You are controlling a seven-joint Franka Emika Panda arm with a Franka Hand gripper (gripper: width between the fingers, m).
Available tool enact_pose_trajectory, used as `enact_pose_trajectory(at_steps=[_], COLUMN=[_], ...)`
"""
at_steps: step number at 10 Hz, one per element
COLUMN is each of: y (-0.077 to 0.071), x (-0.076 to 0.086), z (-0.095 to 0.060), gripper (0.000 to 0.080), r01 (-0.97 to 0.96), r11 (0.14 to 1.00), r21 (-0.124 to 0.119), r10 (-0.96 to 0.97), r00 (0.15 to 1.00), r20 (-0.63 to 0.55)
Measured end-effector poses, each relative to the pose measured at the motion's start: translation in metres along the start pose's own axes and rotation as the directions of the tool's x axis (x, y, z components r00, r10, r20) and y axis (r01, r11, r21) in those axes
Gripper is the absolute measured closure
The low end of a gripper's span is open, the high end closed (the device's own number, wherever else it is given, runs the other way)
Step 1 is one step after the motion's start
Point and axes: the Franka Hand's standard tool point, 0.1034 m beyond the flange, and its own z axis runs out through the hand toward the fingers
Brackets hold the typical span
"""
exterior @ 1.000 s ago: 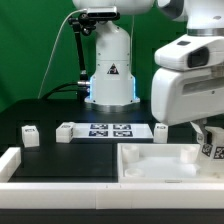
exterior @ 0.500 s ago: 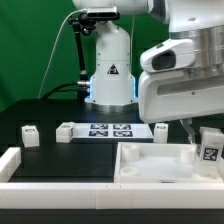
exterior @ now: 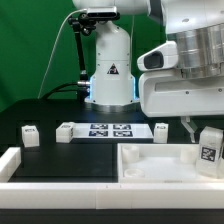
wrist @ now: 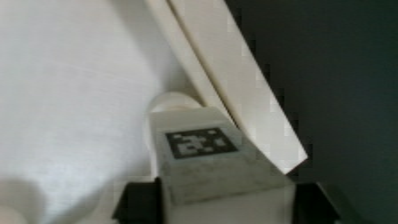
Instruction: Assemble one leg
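My gripper (wrist: 214,205) is shut on a leg (wrist: 210,150), a chunky white block with a black-and-white tag. In the exterior view this leg (exterior: 209,146) stands tilted at the right edge, in the near right corner of the large white tray (exterior: 150,165). In the wrist view the leg's far end lies close to the tray's raised rim (wrist: 231,70); I cannot tell if they touch. Three more legs stand on the black table: one at the left (exterior: 29,134), one by the marker board (exterior: 65,131), one at its right end (exterior: 160,131).
The marker board (exterior: 108,130) lies at the table's middle, in front of the arm's white base (exterior: 108,70). A white rail (exterior: 60,172) runs along the front edge with a raised corner at the left (exterior: 10,158). The arm's bulky wrist (exterior: 185,75) fills the upper right.
The arm has shifted toward the exterior view's left and turned a lot. The held leg has come further into view at the right edge.
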Motion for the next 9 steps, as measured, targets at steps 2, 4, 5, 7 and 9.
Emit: enact_pose_trajectory(at_steps=[2,4,5,7,9], y=[-0.002,-0.001,-0.002,-0.007,-0.010], x=[-0.001,-0.003,-0.004,-0.009,-0.012], z=[0.001,0.003,0.003,0.005,0.006], gripper=[0.0481,0.0481,0.0482,0.0484,0.0489], r01=[-0.149,-0.322,-0.412,-0.603,-0.750], r11=[0.989,0.946,0.909,0.794,0.657], r21=[0.011,0.040,0.058,0.075,0.074], r10=[0.149,0.324,0.414,0.605,0.750], r00=[0.989,0.945,0.910,0.796,0.661], r20=[-0.014,-0.037,-0.032,-0.004,0.032])
